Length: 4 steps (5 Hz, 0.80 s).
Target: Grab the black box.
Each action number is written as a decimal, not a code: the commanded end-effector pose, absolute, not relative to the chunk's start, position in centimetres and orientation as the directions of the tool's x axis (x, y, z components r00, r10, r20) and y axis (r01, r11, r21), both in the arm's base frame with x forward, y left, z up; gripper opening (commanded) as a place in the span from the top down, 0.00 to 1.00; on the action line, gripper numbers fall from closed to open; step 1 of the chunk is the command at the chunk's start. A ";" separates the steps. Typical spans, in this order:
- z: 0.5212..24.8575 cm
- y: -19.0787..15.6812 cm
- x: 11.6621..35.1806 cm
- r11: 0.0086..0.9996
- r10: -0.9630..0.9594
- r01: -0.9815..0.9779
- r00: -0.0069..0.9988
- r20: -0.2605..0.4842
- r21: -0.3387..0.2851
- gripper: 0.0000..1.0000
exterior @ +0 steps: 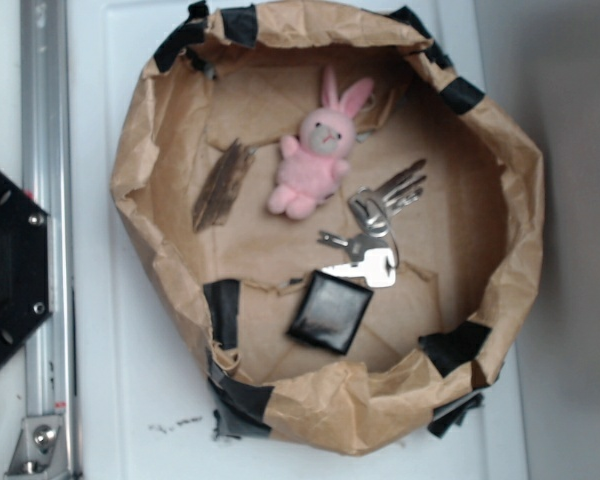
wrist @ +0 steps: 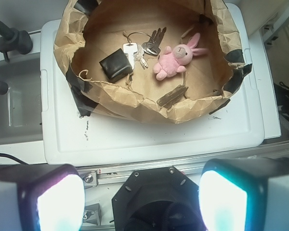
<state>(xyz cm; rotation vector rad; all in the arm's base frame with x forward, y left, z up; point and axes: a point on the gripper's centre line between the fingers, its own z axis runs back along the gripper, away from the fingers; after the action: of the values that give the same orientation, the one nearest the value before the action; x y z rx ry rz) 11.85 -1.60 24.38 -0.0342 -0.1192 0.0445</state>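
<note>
The black box [exterior: 330, 312] lies flat on the floor of a brown paper basin [exterior: 140, 150], near its front rim, just below a bunch of keys [exterior: 372, 230]. In the wrist view the black box [wrist: 115, 65] sits at the basin's left, beside the keys [wrist: 142, 48]. My gripper [wrist: 142, 202] is far back from the basin, above the robot's base, with its two glowing fingertips [wrist: 60, 204] wide apart and nothing between them. The gripper does not show in the exterior view.
A pink bunny toy [exterior: 315, 150] and a dark wood chip [exterior: 223, 185] also lie in the basin. Black tape patches [exterior: 223, 310] line the paper rim. A black hexagonal plate [exterior: 5, 265] and a metal rail [exterior: 45, 230] stand left of the white tabletop [exterior: 130, 380].
</note>
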 end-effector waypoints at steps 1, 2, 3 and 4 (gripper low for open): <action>24.4 -1.6 11.8 0.998 0.046 -0.042 0.992 0.118 -0.037 0.00; 24.1 -2.2 16.8 0.959 0.282 -0.277 0.944 0.171 -0.052 0.00; 22.7 -2.7 21.1 0.858 0.513 -0.505 0.844 0.155 -0.090 0.00; 19.8 -3.1 23.5 0.730 0.683 -0.662 0.716 0.141 -0.171 0.00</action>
<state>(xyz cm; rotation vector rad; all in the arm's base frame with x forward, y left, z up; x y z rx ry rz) 23.25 -3.59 18.95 -0.0878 -0.1724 0.7443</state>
